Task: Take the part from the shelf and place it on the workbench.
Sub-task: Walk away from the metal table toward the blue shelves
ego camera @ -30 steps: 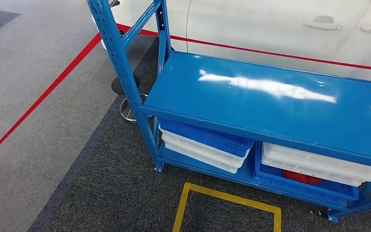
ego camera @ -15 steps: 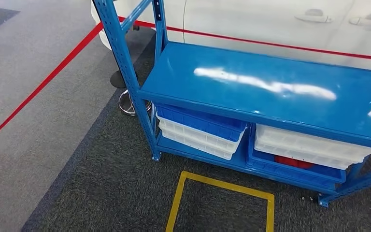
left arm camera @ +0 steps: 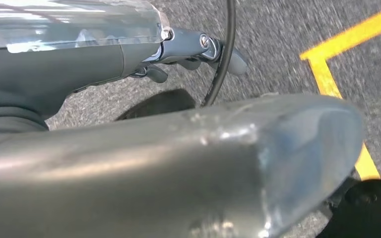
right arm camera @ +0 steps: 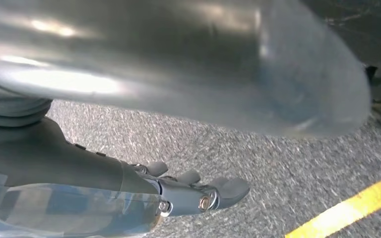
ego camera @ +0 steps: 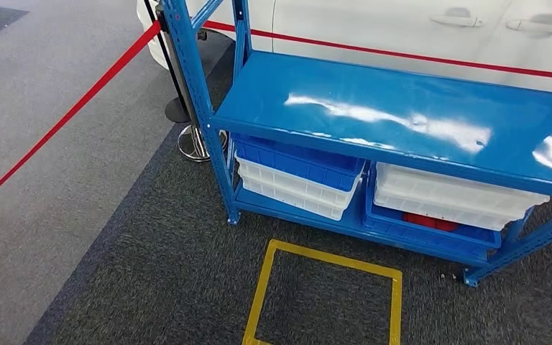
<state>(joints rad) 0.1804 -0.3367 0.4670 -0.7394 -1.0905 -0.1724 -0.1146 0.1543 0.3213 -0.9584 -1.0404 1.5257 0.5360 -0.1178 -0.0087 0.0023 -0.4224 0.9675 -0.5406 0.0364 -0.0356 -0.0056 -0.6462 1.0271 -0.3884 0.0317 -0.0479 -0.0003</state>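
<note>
A blue metal shelf [ego camera: 402, 115] stands ahead of me, its glossy upper board bare. On its lower level sit two stacks of blue and white bins: a left stack [ego camera: 298, 180] and a right stack [ego camera: 445, 198]. Something red [ego camera: 431, 221] peeks out of the lowest blue bin on the right, mostly hidden by the white bin above it. My left hand [left arm camera: 168, 47] hangs over the dark carpet with its fingers [left arm camera: 230, 59] apart and nothing in it. My right hand [right arm camera: 178, 193] hangs the same way, holding nothing.
A yellow taped square [ego camera: 323, 287] marks the carpet just before the shelf. A white car [ego camera: 402, 29] behind a red barrier tape stands behind the shelf. A barrier post with a round metal base [ego camera: 194, 144] and a red tape [ego camera: 72, 115] are at the shelf's left end.
The whole picture has shifted, so the camera has moved: the shelf now sits higher and further left in view, with its right end and leg showing. Nothing on the shelf has moved.
</note>
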